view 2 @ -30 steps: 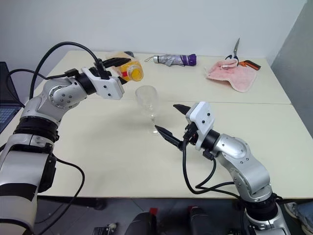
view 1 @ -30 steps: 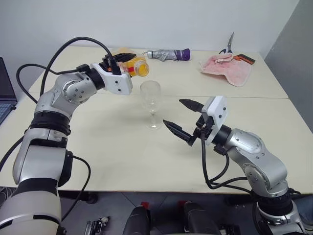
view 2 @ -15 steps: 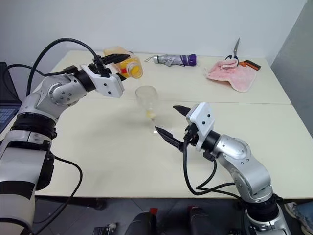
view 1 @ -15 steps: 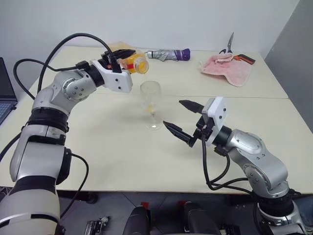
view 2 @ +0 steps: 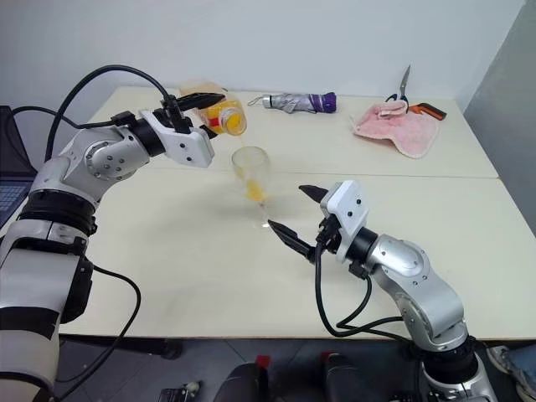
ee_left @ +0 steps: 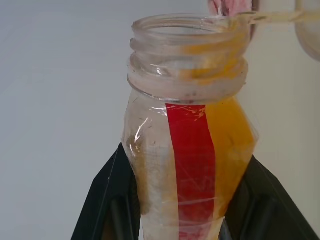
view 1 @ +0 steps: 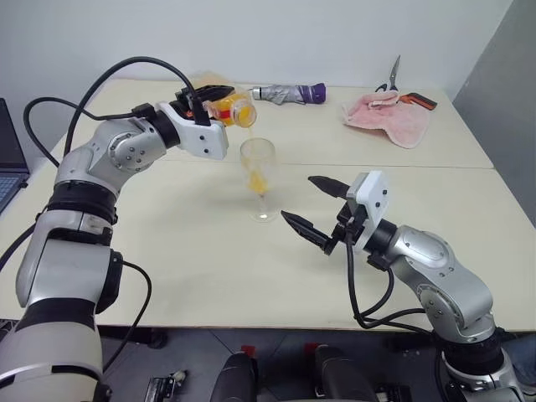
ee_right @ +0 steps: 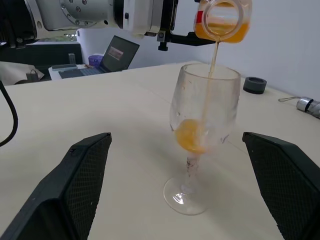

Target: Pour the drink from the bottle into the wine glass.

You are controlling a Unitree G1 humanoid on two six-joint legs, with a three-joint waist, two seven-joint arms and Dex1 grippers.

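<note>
Pour's underway: left fingers [view 1: 219, 94] pinching the tipped bottle [view 1: 233, 110] at 11 o'clock of the glass [view 1: 259, 178], maybe a quarter full, right fingers [view 1: 320, 211] spread.

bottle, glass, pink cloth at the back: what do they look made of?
Bottle: probably thin clear plastic; the wall looks creased and dented under its red-and-white label. Glass: clear and colourless, likely glass, though rigid plastic can't be ruled out; the drink shows through. Pink cloth: soft matte fabric, towel-like, lying rumpled.
</note>
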